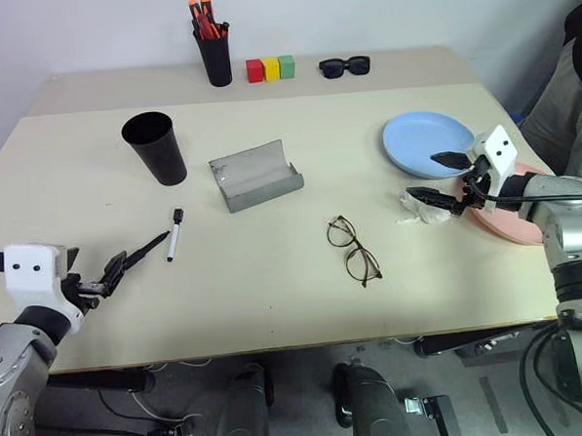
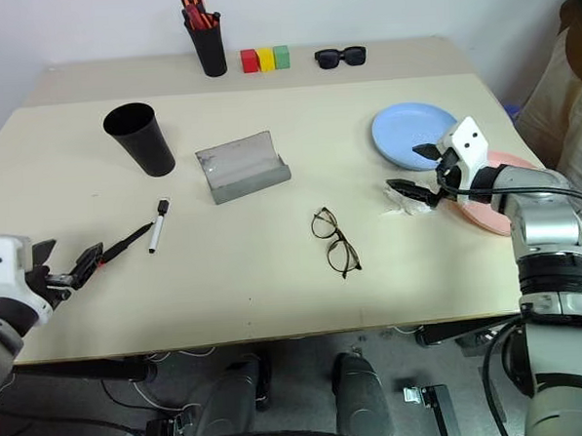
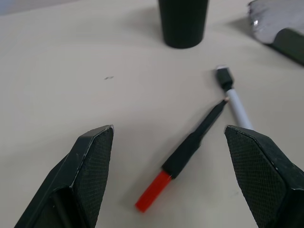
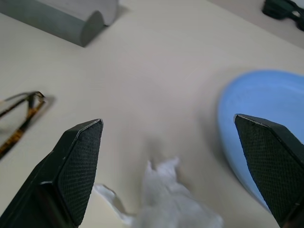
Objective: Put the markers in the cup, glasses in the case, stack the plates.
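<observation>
My left gripper [image 3: 166,129] hovers open low over the table's near left, its fingers either side of the black marker with the red tip [image 3: 190,145]. The white marker with a black cap [image 1: 175,234] lies just beyond that one. Farther back stands the wide black cup [image 1: 155,147], and the grey case [image 1: 256,176] lies open mid-table. The wire-frame glasses [image 1: 353,250] rest folded in front of the case. At the right, my right gripper [image 1: 424,177] is open and empty beside the light blue plate [image 1: 426,143], above a bit of crumpled tissue. The pink plate [image 1: 496,225] is partly under my right arm.
The crumpled white tissue [image 1: 412,207] lies between the glasses and the plates. At the back edge stand a narrow black cup of orange-capped markers [image 1: 213,46], three coloured blocks [image 1: 270,69] and black sunglasses [image 1: 345,67]. A person [image 1: 568,96] sits at the far right.
</observation>
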Robot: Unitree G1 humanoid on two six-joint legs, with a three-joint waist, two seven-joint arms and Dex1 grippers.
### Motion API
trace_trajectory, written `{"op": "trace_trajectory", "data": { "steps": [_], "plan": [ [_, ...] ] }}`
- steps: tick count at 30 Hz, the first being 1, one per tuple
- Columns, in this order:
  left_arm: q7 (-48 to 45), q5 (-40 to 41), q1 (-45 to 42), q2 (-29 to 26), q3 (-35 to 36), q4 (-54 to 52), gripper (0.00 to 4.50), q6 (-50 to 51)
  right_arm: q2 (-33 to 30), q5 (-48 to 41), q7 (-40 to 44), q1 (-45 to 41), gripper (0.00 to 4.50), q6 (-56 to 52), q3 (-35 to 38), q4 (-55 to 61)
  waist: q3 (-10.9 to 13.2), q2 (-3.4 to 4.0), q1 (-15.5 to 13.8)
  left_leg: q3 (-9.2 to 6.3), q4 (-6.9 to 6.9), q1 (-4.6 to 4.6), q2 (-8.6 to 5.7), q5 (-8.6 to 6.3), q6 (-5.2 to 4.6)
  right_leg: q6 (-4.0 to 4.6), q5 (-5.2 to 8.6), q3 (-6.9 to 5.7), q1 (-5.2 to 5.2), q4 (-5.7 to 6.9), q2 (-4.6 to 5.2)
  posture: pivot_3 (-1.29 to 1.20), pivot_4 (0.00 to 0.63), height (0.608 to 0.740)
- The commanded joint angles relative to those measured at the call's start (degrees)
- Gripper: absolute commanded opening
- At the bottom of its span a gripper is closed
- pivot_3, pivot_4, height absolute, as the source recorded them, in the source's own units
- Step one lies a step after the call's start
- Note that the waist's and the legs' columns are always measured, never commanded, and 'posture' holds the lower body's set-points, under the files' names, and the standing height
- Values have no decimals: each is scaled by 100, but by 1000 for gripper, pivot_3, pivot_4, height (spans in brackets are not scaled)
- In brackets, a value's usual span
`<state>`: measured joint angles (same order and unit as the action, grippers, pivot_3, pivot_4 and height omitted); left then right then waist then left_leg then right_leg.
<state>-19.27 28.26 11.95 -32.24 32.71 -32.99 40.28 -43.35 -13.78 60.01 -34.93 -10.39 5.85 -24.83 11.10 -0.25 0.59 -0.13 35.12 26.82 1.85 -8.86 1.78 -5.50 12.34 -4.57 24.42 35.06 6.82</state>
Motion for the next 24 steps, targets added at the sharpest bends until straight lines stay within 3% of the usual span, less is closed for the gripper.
{"op": "trace_trajectory", "data": {
  "steps": [1, 3, 5, 6, 15, 24],
  "plan": [
    [184, 145, -229, 29, -141, -315, 3823, 273, 110, -101, -61, -73, 4500, -82, -14, 514, 0, 0, -2, 0, 0, 0, 0, 0, -1, 0, 0, 0, 0, 2, 0, 0, 150, 740],
    [273, 194, -338, 55, -235, -373, 3823, 456, 183, -130, -91, -39, 4500, -164, -35, 737, 0, 0, -7, -1, 1, -1, 0, 1, -1, 0, 0, 0, 0, 5, -1, 0, 150, 740],
    [410, 319, -568, 59, -403, -442, 4383, 827, 321, -196, -100, 53, 4500, -333, -145, 1213, 0, 0, -9, -1, 2, 0, 0, 3, -5, 0, -1, 0, -2, 7, -1, 0, 150, 740],
    [490, 365, -726, 51, -538, -465, 4457, 1027, 416, -245, -110, 101, 4500, -444, -231, 1487, 0, 0, -15, -1, 3, 0, 0, 6, -9, 0, -1, 0, -2, 8, -1, 0, 150, 740],
    [1668, 135, -2320, 567, -1499, -137, 4457, 2637, 1072, -450, -452, 628, 4500, -1167, -815, 3109, -3, -6, -68, -7, 8, -14, -2, 10, -16, -2, -2, 0, -20, 18, -4, 0, 150, 740],
    [2140, 89, -3264, 1317, -1399, 454, 4457, 3961, 1262, -657, -689, 1120, 4500, -1498, -1023, 3914, -5, -12, -131, -9, 9, -19, -2, 10, -15, -2, -2, 0, -23, 19, -7, 0, 150, 740]
  ]
}}
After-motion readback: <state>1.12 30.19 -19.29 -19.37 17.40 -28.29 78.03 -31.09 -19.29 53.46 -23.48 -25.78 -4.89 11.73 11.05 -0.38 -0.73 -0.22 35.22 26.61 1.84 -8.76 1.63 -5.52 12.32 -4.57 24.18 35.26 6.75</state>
